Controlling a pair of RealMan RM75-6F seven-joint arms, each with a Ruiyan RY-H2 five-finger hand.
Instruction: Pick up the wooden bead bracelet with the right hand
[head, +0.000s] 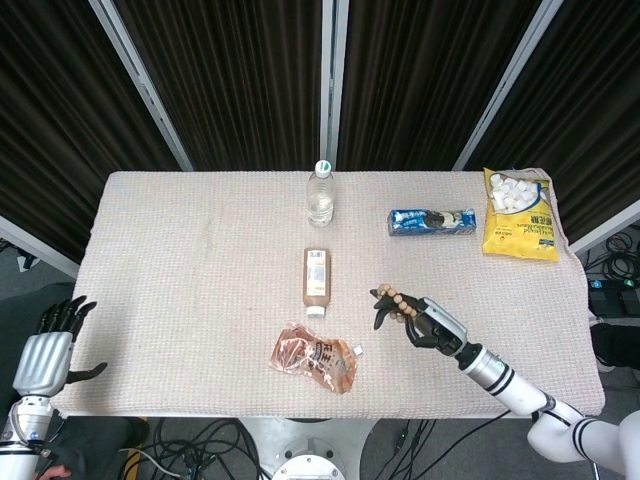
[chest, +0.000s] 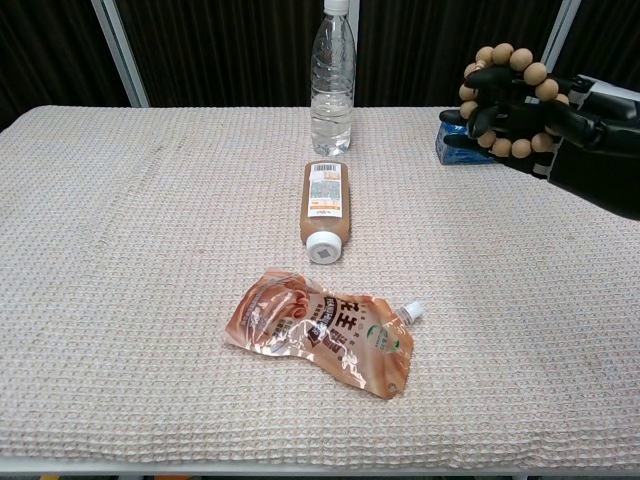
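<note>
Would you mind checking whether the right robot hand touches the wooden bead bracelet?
Touching: the chest view shows the wooden bead bracelet looped around the right robot hand.

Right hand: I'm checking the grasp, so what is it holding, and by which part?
The right hand holds the wooden bead bracelet, its fingers through the loop, clear above the table.

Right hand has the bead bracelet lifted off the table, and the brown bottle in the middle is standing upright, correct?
Not quite. The brown bottle lies on its side, cap toward the robot, as the chest view shows. The right hand does hold the bead bracelet above the table.
</note>
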